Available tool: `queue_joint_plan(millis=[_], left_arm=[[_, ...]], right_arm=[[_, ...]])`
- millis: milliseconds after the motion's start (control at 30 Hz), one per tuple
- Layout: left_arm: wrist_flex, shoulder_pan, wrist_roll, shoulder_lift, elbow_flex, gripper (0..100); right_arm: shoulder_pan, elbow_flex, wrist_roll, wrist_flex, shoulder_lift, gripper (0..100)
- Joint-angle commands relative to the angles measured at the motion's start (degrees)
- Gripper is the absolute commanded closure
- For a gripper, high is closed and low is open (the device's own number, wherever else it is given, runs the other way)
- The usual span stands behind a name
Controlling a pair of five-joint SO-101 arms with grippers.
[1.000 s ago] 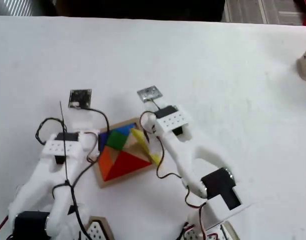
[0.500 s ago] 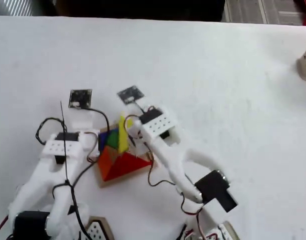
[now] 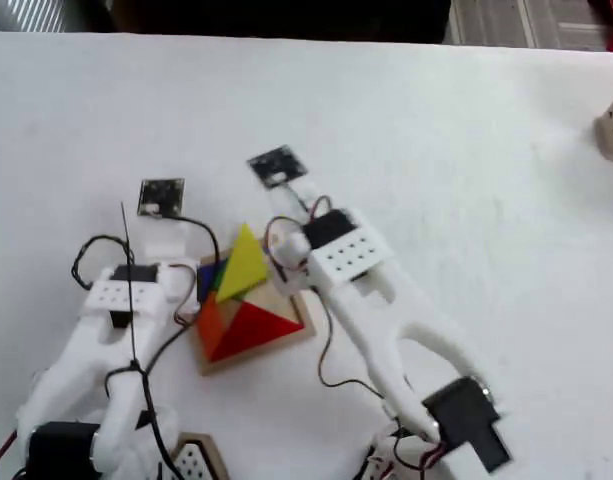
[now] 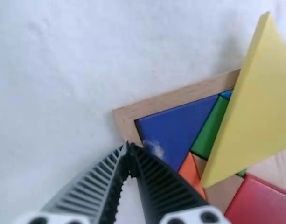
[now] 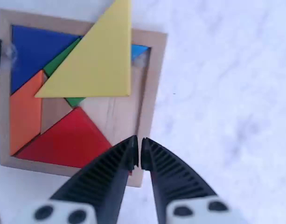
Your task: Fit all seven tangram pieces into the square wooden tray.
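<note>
A: High view, then. What had changed around the tray (image 5: pixel 154 70)?

B: The yellow triangle (image 3: pixel 244 262) had stood on edge in the right arm's grip a moment before. It now lay loose and tilted across the tray's 12 o'clock part. It rested on the blue triangle (image 4: pixel 175 130) and the green piece (image 4: pixel 210 130), not down on the wood.

A: And the right pincer (image 5: pixel 138 144)?

B: It had let go and drawn back toward 3 o'clock. Its jaws were together and held nothing, with the tips above the tray's edge near the red triangle (image 5: pixel 68 140).

A: The left pincer (image 4: pixel 130 151)?

B: Also together and empty, tips at the tray's corner beside the blue triangle, on the 9 o'clock side. That arm had not moved.

A: What did that mean for the task?

B: It was probably unfinished. Bare wood showed between the red triangle and the rim at 3 o'clock, seemingly the yellow piece's slot. The piece looked dropped rather than seated, and would likely need a nudge or a fresh grasp to settle flat.
</note>
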Motion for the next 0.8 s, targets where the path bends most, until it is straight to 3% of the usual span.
queue_joint_plan(millis=[0,367,767], left_arm=[[-1.23,1.27,0.70,-0.48,0.00,98],[-3.08,0.66,0.88,-0.66,0.18,98],[-3.25,-5.76,4.04,-0.66,-2.64,98]], right_arm=[[3.03,1.67,-0.09,-3.91,-4.00,98.1],[2.86,5.27,-0.44,-29.41,10.77,98.1],[-6.02,5.36,-0.53,-24.22,10.77,98.1]])
